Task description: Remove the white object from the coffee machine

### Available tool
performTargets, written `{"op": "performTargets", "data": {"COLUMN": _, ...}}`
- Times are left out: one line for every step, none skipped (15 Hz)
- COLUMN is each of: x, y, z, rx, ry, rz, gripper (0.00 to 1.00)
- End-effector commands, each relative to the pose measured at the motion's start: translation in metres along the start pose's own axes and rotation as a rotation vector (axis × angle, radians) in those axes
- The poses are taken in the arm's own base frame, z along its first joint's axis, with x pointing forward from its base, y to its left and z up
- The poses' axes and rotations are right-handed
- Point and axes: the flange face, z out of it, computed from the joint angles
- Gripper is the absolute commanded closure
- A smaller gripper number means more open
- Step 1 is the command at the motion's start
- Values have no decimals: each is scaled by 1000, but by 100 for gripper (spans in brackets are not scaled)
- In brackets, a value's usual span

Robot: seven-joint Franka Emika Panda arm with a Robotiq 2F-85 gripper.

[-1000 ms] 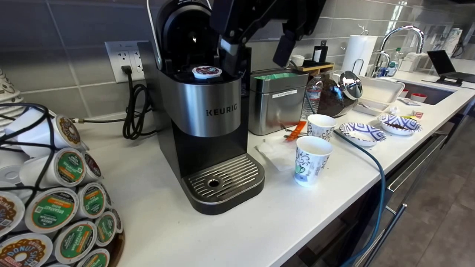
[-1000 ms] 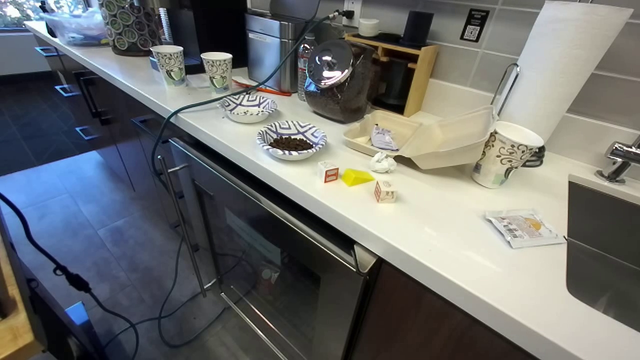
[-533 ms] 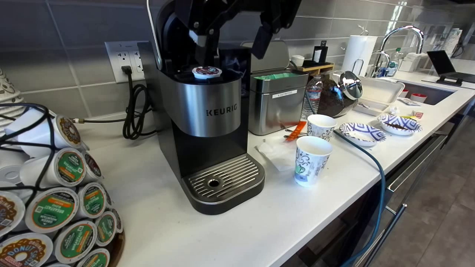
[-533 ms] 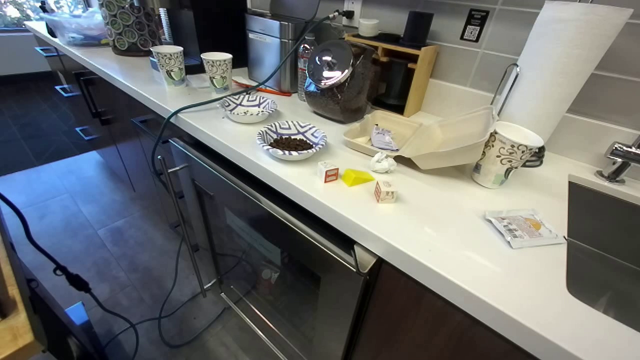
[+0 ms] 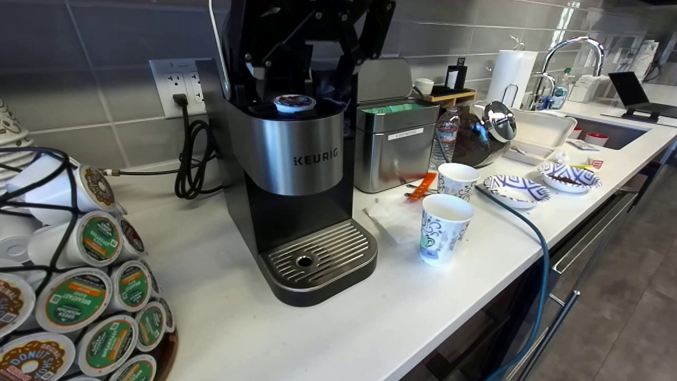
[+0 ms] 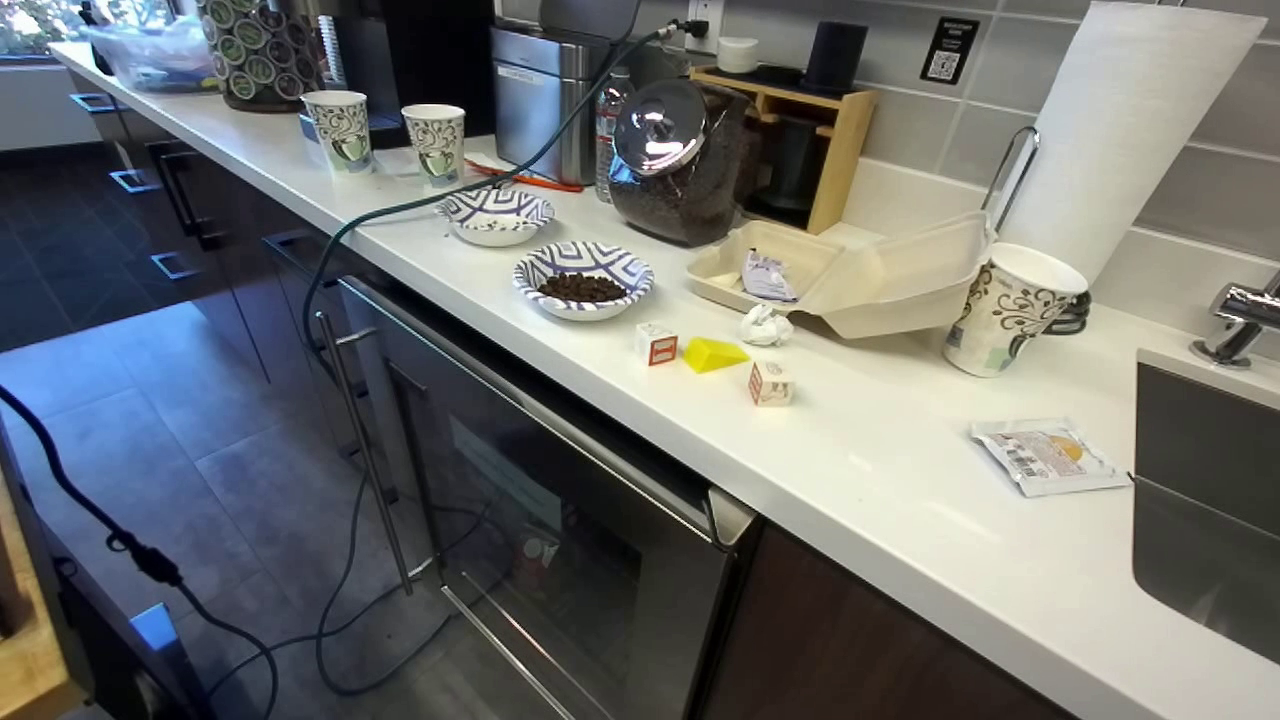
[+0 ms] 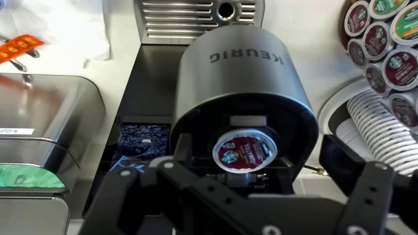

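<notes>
The white object is a coffee pod with a white rim and a maroon lid (image 5: pixel 294 103). It sits in the top opening of the silver and black Keurig coffee machine (image 5: pixel 288 153). The pod also shows in the wrist view (image 7: pixel 245 150), in the machine's (image 7: pixel 241 71) dark opening. My gripper (image 5: pixel 305 83) is open above the opening, one finger on each side of the pod and apart from it. In the wrist view the gripper (image 7: pixel 261 153) spans wider than the pod, which lies nearer the left finger (image 7: pixel 183 148). The raised machine lid is mostly hidden behind my gripper.
A metal K-cup bin (image 5: pixel 394 153) stands close beside the machine. Paper cups (image 5: pixel 447 227) stand near the drip tray. A rack of pods (image 5: pixel 79 296) is on the other side. Patterned bowls (image 6: pixel 583 275) and a takeout box (image 6: pixel 880 280) lie further along the counter.
In an exterior view my gripper has moved left, from above the machine's right side to over the pod, and has turned a little. It has stayed open. The pod has not moved.
</notes>
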Motion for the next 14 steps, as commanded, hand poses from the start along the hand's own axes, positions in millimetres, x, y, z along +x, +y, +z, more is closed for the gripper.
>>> {"op": "performTargets", "data": {"x": 10, "y": -10, "z": 9, "rx": -29, "ry": 15, "rz": 20, "gripper": 0}}
{"op": "performTargets", "data": {"x": 12, "y": -10, "z": 11, "rx": -36, "ry": 12, "rz": 24, "gripper": 0}}
{"op": "performTargets", "data": {"x": 13, "y": -9, "z": 12, "rx": -41, "ry": 11, "rz": 25, "gripper": 0}}
{"op": "performTargets", "data": {"x": 14, "y": -10, "z": 14, "rx": -43, "ry": 9, "rz": 26, "gripper": 0}}
{"op": "performTargets", "data": {"x": 15, "y": -9, "z": 15, "rx": -47, "ry": 2, "rz": 32, "gripper": 0}}
{"op": "performTargets", "data": {"x": 15, "y": -9, "z": 15, "rx": -52, "ry": -6, "rz": 34, "gripper": 0}}
{"op": "performTargets", "data": {"x": 16, "y": -9, "z": 15, "rx": -56, "ry": -11, "rz": 35, "gripper": 0}}
{"op": "performTargets", "data": {"x": 17, "y": -9, "z": 15, "rx": -58, "ry": -7, "rz": 37, "gripper": 0}}
{"op": "performTargets", "data": {"x": 19, "y": -9, "z": 16, "rx": -57, "ry": -8, "rz": 38, "gripper": 0}}
{"op": "performTargets", "data": {"x": 19, "y": -8, "z": 16, "rx": -59, "ry": -14, "rz": 39, "gripper": 0}}
{"op": "performTargets", "data": {"x": 20, "y": -9, "z": 17, "rx": -56, "ry": -14, "rz": 40, "gripper": 2}}
{"op": "performTargets", "data": {"x": 21, "y": -9, "z": 18, "rx": -53, "ry": -15, "rz": 38, "gripper": 4}}
{"op": "performTargets", "data": {"x": 21, "y": -10, "z": 20, "rx": -58, "ry": -16, "rz": 38, "gripper": 6}}
{"op": "performTargets", "data": {"x": 22, "y": -10, "z": 20, "rx": -60, "ry": -17, "rz": 40, "gripper": 8}}
